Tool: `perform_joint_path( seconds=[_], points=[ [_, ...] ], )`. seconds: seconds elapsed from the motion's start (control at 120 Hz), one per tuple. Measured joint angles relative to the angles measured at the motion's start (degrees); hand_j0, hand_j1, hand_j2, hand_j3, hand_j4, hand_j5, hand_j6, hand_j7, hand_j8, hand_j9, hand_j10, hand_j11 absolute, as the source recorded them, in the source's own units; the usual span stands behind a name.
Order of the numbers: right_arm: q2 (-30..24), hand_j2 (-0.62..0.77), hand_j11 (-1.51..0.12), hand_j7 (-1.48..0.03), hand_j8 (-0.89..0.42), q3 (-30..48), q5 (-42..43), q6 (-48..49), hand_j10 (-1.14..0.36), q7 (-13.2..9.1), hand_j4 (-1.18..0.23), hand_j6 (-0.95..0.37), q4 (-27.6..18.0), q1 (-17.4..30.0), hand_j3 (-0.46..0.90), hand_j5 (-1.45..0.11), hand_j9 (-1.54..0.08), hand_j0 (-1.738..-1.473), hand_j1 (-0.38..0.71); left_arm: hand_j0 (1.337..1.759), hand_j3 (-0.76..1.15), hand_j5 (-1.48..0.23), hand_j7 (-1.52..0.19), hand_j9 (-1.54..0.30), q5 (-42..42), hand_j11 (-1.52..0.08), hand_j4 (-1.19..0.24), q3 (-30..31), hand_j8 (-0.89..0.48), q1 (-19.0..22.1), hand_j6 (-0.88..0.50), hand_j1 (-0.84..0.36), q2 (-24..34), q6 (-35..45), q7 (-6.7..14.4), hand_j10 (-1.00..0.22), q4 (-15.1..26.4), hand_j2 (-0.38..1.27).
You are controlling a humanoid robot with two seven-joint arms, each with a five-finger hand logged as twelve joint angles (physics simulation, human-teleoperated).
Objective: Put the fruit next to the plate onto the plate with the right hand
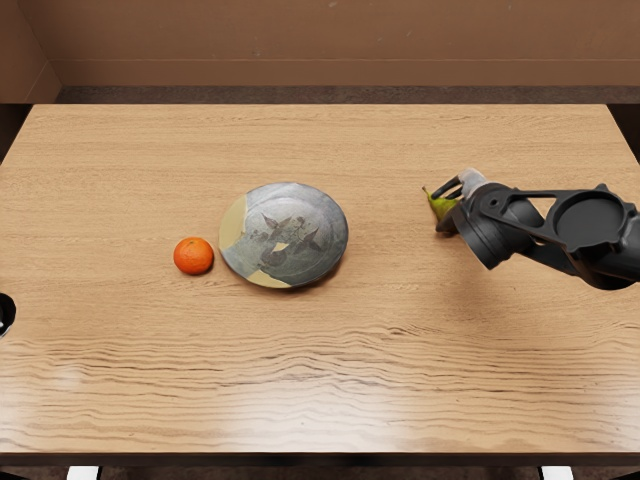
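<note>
A wooden table (pixel 320 380) was seen from above at a slant, with a brown wall behind its far edge. A round grey plate (pixel 283 235) with a pale patch at its left rim and a dark painted figure was set flat near the middle of the table, and nothing was laid on it. An orange (pixel 194 255) was placed on the table just beside the plate's left edge, close to it but not touching. The right arm was brought in from the right edge and reached leftward, with the right hand (pixel 458 198) held well to the right of the plate. A small yellow-green pear (pixel 440 207) with its stalk pointing up and to the left was held at the tip of that hand, well apart from the plate. The fingers (pixel 470 182) were curled about the pear, though most of the hand was hidden behind the dark wrist. Only a small dark part of the left hand (pixel 4 312) was shown at the left edge, and whether it was open or closed could not be told.
</note>
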State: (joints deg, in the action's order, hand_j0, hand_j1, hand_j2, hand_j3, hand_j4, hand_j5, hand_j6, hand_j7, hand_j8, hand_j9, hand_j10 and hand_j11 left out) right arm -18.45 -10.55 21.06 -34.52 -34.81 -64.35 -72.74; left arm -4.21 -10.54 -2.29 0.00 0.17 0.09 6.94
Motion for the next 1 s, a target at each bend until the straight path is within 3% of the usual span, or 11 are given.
perform_joint_path(
  seconds=[0.042,0.342,0.383,0.508,0.608,0.65,0.675,0.767,1.0],
  points=[
    [0.0,-0.09,-0.87,-0.78,-0.29,0.0,0.0,0.0,-0.27,0.0,-0.58,-0.26,0.0,0.1,0.0,-0.81,-0.8,-1.651,0.28,1.658,0.0,-0.03,-0.03,-0.03,0.0,-0.03,-0.02,0.0,-0.02,0.0,-0.02,0.32,0.0,0.0,0.0,-0.02,0.0,0.0],
    [-0.2,-0.01,-0.85,-1.0,-0.17,0.0,0.9,0.6,-0.3,0.1,-0.72,-0.13,-0.1,0.4,0.0,-1.09,-1.04,-1.636,0.34,1.658,0.0,-0.03,-0.03,-0.03,0.0,-0.03,-0.02,0.0,-0.02,0.0,-0.02,0.32,0.0,0.0,0.0,-0.02,0.0,0.0],
    [-0.3,-0.03,-1.0,-1.03,-0.13,0.0,1.1,0.7,-0.25,0.1,-0.73,-0.1,-0.1,0.6,0.0,-1.12,-1.08,-1.634,0.37,1.658,0.0,-0.03,-0.03,-0.03,0.0,-0.03,-0.02,0.0,-0.02,0.0,-0.02,0.32,0.0,0.0,0.0,-0.02,0.0,0.0],
    [-0.6,0.06,-0.84,-1.08,-0.14,0.1,2.2,0.7,-0.38,0.2,-0.78,-0.12,-0.1,1.1,0.0,-1.15,-1.13,-1.636,0.4,1.658,0.0,-0.03,-0.03,-0.03,0.0,-0.03,-0.02,0.0,-0.02,0.0,-0.02,0.32,0.0,0.0,0.0,-0.02,0.0,0.0],
    [-0.7,0.08,-0.86,-1.1,-0.15,0.2,2.4,0.6,-0.41,0.3,-0.8,-0.14,-0.2,1.1,0.0,-1.17,-1.15,-1.637,0.39,1.658,0.0,-0.03,-0.03,-0.03,0.0,-0.03,-0.02,0.0,-0.02,0.0,-0.02,0.32,0.0,0.0,0.0,-0.02,0.0,0.0],
    [-1.0,0.09,-0.71,-1.11,-0.16,0.4,2.5,0.5,-0.47,0.3,-0.8,-0.17,-0.2,1.1,0.0,-1.18,-1.16,-1.637,0.37,1.658,0.0,-0.03,-0.03,-0.03,0.0,-0.03,-0.02,0.0,-0.02,0.0,-0.02,0.32,0.0,0.0,0.0,-0.02,0.0,0.0],
    [-1.1,0.09,-0.81,-1.11,-0.17,0.4,2.4,0.4,-0.45,0.2,-0.81,-0.19,-0.3,1.1,0.0,-1.18,-1.16,-1.638,0.37,1.658,0.0,-0.03,-0.03,-0.03,0.0,-0.03,-0.02,0.0,-0.02,0.0,-0.02,0.32,0.0,0.0,0.0,-0.02,0.0,0.0],
    [-1.7,0.1,-0.93,-1.12,-0.19,0.6,1.9,0.2,-0.4,-0.1,-0.82,-0.2,-0.5,0.8,0.0,-1.2,-1.18,-1.638,0.37,1.658,0.0,-0.03,-0.03,-0.03,0.0,-0.03,-0.02,0.0,-0.02,0.0,-0.02,0.32,0.0,0.0,0.0,-0.02,0.0,0.0],
    [-6.6,0.18,-1.11,-1.13,-0.17,5.8,1.5,0.0,-0.31,-0.4,-0.82,-0.22,-3.9,0.3,0.0,-1.23,-1.19,-1.64,0.4,1.658,0.0,-0.03,-0.03,-0.03,0.0,-0.03,-0.02,0.0,-0.02,0.0,-0.02,0.32,0.0,0.0,0.0,-0.02,0.0,0.0]
  ],
)
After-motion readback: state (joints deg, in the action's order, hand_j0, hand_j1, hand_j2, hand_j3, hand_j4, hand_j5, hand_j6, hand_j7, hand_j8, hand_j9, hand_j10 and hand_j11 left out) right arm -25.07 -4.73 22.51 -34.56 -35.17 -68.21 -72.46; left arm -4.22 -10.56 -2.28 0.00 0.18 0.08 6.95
